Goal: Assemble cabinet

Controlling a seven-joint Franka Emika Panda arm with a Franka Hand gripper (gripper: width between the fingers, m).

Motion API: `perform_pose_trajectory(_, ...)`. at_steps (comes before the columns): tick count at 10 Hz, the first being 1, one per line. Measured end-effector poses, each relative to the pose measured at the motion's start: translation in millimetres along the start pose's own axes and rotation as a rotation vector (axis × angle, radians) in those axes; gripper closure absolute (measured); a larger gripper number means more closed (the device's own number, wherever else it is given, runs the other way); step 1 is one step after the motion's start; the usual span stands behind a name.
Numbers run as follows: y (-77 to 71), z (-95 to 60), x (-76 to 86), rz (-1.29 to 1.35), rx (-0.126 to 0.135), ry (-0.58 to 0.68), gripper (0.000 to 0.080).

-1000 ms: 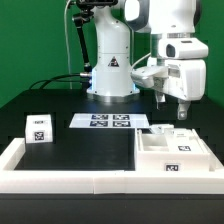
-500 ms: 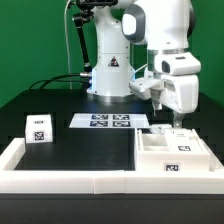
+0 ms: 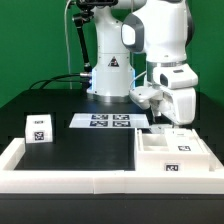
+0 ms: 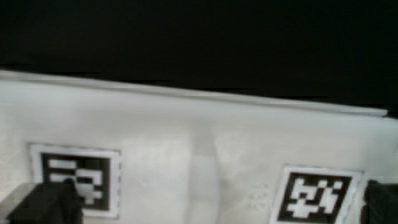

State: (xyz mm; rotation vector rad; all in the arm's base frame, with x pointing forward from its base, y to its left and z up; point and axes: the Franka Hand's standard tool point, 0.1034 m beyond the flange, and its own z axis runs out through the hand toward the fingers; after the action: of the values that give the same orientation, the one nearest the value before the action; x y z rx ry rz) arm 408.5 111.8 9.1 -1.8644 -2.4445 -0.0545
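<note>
Wrist view: your gripper (image 3: pixel 171 124) hangs just above the cabinet (image 4: pixel 196 140), jaws spread and empty, its tagged face under them.

You have the cabinet body (image 3: pixel 172 152) at the exterior view's right, inside the frame (image 3: pixel 60 181) that runs along the front of the table (image 3: pixel 90 146). The insert (image 3: pixel 38 127) sits well apart at the exterior view's left, beside the frame's left arm. Between them and farther back, the marker board (image 3: pixel 101 121) lies flat before the arm's base (image 3: pixel 110 80). The gripper (image 3: pixel 172 122) hangs over the cabinet body's rear edge.
</note>
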Motion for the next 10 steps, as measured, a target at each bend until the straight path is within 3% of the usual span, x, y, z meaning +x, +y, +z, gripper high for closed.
perform_pose_trajectory(1, 0.5, -0.1, 0.7, 0.006, -0.001, 0.000, 0.0002)
perform_pose_trajectory(2, 0.5, -0.1, 1.6, 0.007, -0.001, 0.001, 0.0134)
perform_pose_trajectory(3, 0.4, -0.1, 1.6, 0.007, 0.000, 0.000, 0.0134)
perform_pose_trajectory(5, 1.5, -0.7, 0.0, 0.010, 0.000, -0.001, 0.0408)
perform_pose_trajectory(6, 2.0, -1.2, -1.4, 0.013, -0.001, -0.002, 0.0408)
perform_pose_trajectory(7, 2.0, -1.2, -2.2, 0.015, -0.001, -0.001, 0.0591)
perform_pose_trajectory(8, 1.8, -0.9, -2.1, 0.015, -0.001, -0.001, 0.0719)
perform_pose_trajectory(10, 1.7, -0.9, -2.2, 0.015, -0.001, -0.001, 0.0732)
